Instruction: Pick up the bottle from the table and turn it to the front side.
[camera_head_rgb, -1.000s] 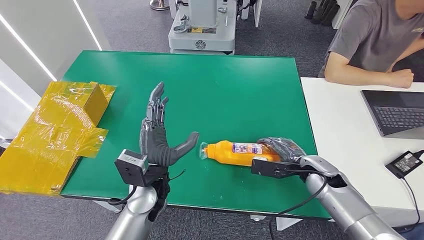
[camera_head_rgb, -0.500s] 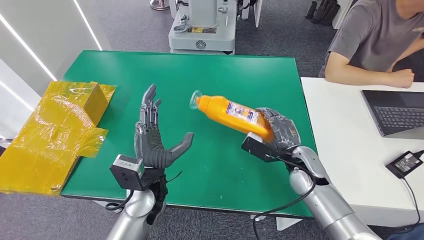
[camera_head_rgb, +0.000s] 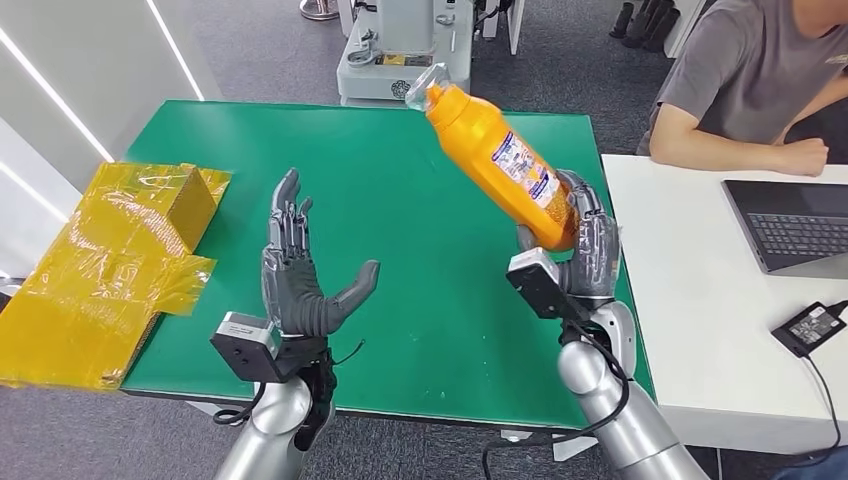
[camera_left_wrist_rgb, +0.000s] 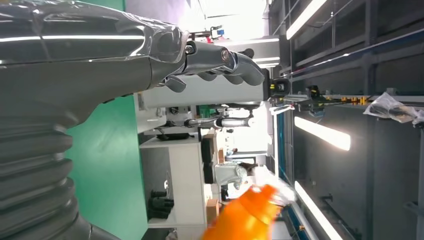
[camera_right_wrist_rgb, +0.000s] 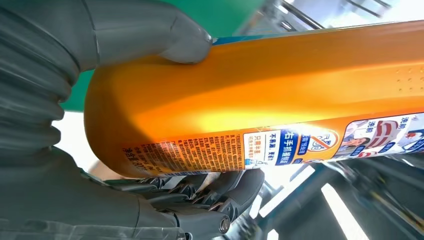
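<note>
My right hand (camera_head_rgb: 588, 248) grips the lower end of an orange bottle (camera_head_rgb: 497, 160) with a printed label, held high above the green table (camera_head_rgb: 440, 200) and tilted, its clear-wrapped cap pointing up and to the left. In the right wrist view the thumb and fingers (camera_right_wrist_rgb: 220, 192) wrap the bottle (camera_right_wrist_rgb: 280, 95) from both sides. My left hand (camera_head_rgb: 300, 275) is raised over the table's left front part, pointing up, fingers apart, holding nothing. The left wrist view shows that hand (camera_left_wrist_rgb: 100, 60) and the bottle's orange neck (camera_left_wrist_rgb: 245, 215) beyond it.
Yellow wrapping over a cardboard box (camera_head_rgb: 120, 250) lies at the table's left edge. A white desk (camera_head_rgb: 700, 290) to the right carries a laptop (camera_head_rgb: 795, 225) and a power adapter (camera_head_rgb: 812, 325); a person (camera_head_rgb: 750, 80) sits there. A grey machine base (camera_head_rgb: 405, 60) stands behind the table.
My right hand has lifted the bottle from the table surface and swung it upward, from lying flat to steeply tilted with the cap high. My left hand moved slightly to the left.
</note>
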